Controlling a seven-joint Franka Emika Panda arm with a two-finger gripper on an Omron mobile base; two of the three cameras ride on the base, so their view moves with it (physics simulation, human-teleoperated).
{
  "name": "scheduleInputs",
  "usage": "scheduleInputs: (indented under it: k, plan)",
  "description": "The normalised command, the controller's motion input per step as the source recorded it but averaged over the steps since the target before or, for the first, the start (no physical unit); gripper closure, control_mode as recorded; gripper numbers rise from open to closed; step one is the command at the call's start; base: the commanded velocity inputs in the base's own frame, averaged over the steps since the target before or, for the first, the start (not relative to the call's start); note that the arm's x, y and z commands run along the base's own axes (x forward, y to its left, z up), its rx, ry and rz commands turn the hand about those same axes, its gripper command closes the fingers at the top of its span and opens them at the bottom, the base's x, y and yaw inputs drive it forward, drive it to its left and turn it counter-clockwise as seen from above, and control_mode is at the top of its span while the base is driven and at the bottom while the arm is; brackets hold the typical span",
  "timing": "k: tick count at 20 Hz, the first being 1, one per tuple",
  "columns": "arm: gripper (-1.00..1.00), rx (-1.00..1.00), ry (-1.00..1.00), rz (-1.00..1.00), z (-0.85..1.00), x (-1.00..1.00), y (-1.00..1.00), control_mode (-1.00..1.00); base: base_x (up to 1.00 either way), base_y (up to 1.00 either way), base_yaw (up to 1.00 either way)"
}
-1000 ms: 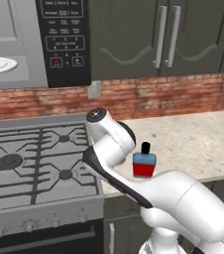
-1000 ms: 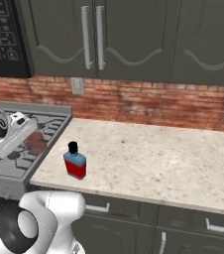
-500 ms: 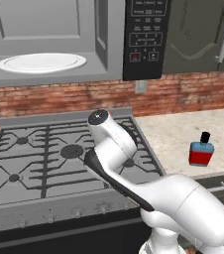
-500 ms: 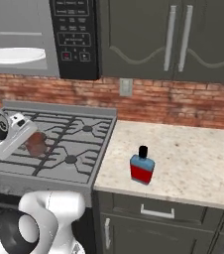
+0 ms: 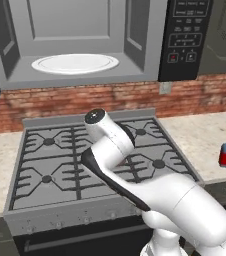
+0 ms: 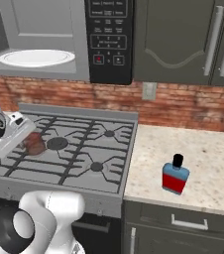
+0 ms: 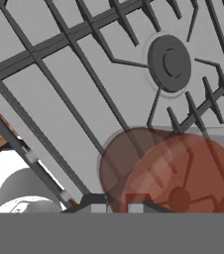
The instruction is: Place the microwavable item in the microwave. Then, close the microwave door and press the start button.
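One glass tumbler (image 7: 168, 178) sits clamped in the gripper (image 7: 118, 201).
Below it is the stove (image 7: 84, 99); the microwave (image 5: 80, 45) above looks open, I think.

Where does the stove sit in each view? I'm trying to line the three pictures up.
Left base view: the stove spans the left and middle, below the open microwave.
Right base view: left half, beside the counter with the bottle.
Hand view: it covers the upper picture, behind the tumbler held in the pincer.
Shared landmark: its black grates.
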Motion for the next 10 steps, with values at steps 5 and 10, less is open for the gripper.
scheduleInputs:
  k: [5,10]
  plan:
    - [1.0,0.0,0.0,0.0,0.0,0.0,0.0,1.0,0.53,0.34,0.0]
    - [1.0,0.0,0.0,0.0,0.0,0.0,0.0,1.0,0.13,0.66,0.0]
